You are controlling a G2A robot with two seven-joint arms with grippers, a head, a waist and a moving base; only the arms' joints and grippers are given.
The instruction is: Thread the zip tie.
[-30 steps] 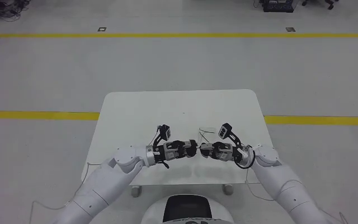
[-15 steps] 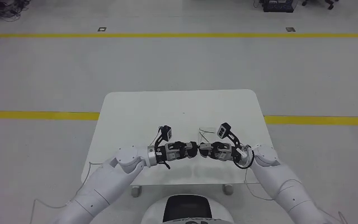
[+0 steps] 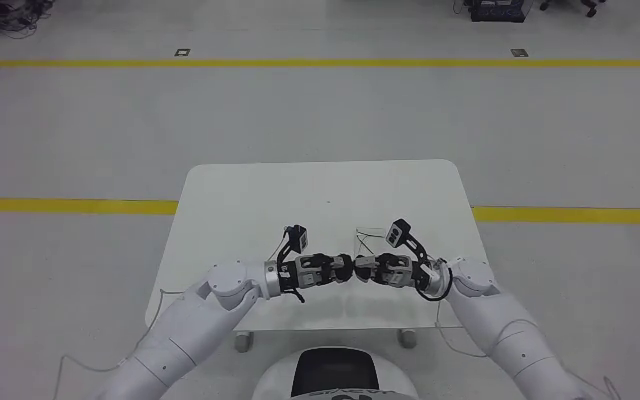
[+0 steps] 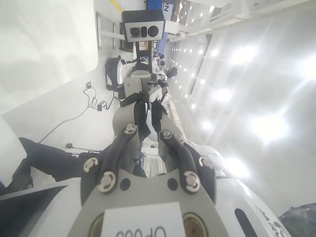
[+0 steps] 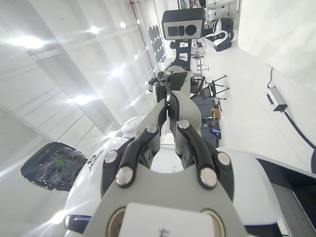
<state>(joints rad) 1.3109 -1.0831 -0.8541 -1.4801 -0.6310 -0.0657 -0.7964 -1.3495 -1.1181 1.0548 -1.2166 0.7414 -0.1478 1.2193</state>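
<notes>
A: What is changing at the moment?

B: The right gripper (image 3: 362, 267) is edging sideways toward the left gripper (image 3: 348, 268), which is holding its place. A second ago there was a small gap between them. Now they are meeting tip to tip above the near half of the white table (image 3: 300, 190).

A: And what is that meaning for the threading?

B: I am reading it as the alignment step nearly finishing, with the tail coming up to the head (the join itself is hiding between the tips, so I am not calling it threaded).

A: Where is the zip tie sitting?

B: The zip tie (image 3: 371, 237) is mostly hiding between the meeting tips; the thin, wiry strands beyond them are lying on the table.

A: And the fingers?

B: The left fingers (image 4: 139, 117) are clamping a slim dark strap between black pads. The right pads (image 5: 173, 110) are pressing almost together. I am judging that they are pinching the other end, though the strap is too fine to make out there.

A: Textures?

B: The pads are looking ridged and rubbery on smooth grey fingers. The strap is looking like springy plastic, and the tabletop is smooth with rounded corners.
</notes>
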